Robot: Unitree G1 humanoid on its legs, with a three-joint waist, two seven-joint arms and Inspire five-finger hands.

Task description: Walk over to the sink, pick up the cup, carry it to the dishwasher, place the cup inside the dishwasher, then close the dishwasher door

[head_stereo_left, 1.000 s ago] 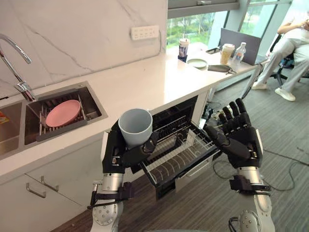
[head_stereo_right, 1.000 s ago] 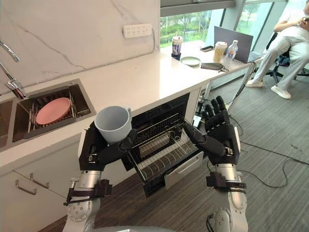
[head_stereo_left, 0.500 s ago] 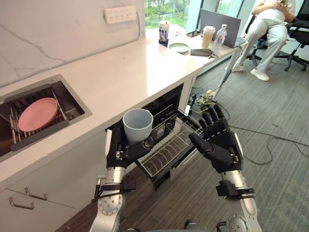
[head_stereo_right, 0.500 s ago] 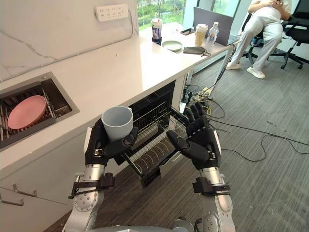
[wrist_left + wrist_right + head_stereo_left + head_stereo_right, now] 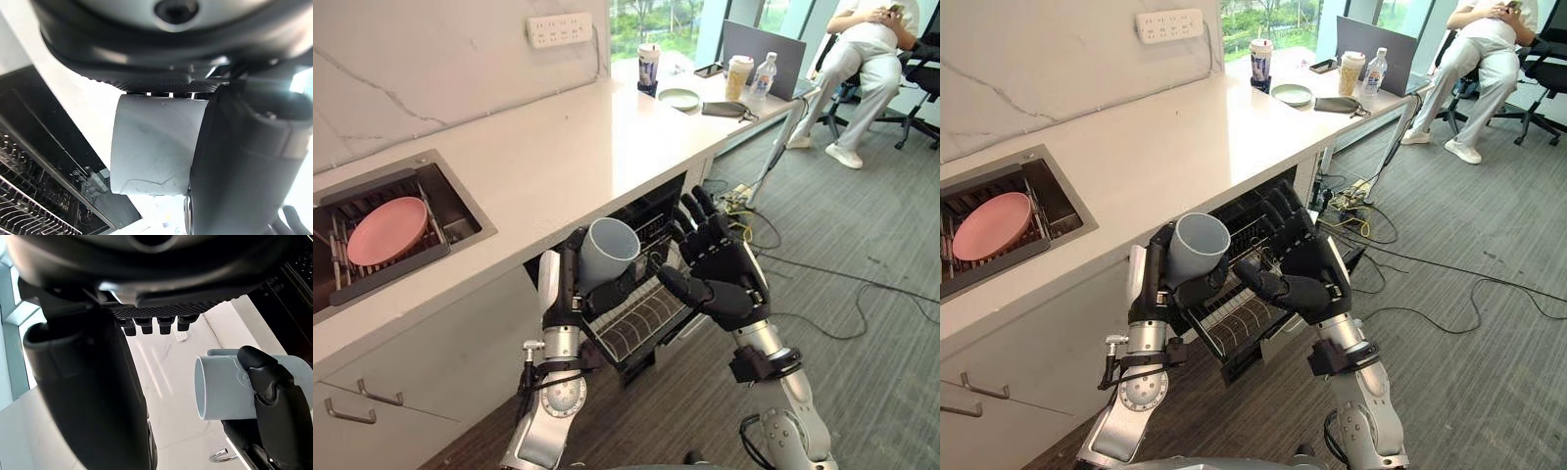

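Left robot hand (image 5: 570, 294) is clamped on the cup (image 5: 607, 253): fingers curled round the back of it, thumb across the front. You can see that wrap really well in the left wrist view, where the pale blue-grey cup (image 5: 154, 142) sits tight against the palm. The cup is up in the air in front of the table (image 5: 558, 147) edge, above the pulled-out rack (image 5: 646, 318) of the open dishwasher (image 5: 651, 220), so it's not in there yet. It's leaning, with the mouth facing up and over toward the robot's right.

Right robot hand (image 5: 720, 279) is spread wide open with straight fingers and holds nothing. It's just beside the cup on the right, palm turned toward it. Can't tell whether it actually touches the cup. In the right wrist view the cup (image 5: 225, 387) shows just past that hand, with the left thumb lying over it.

Compared to half a second back, the cup was sitting upright in the left hand and now it's tipped over. The right hand was well off to the side and has come in close. The grip on the cup looks the same.

The sink (image 5: 460, 211) is off to the left with a pink plate (image 5: 386, 230) in it.
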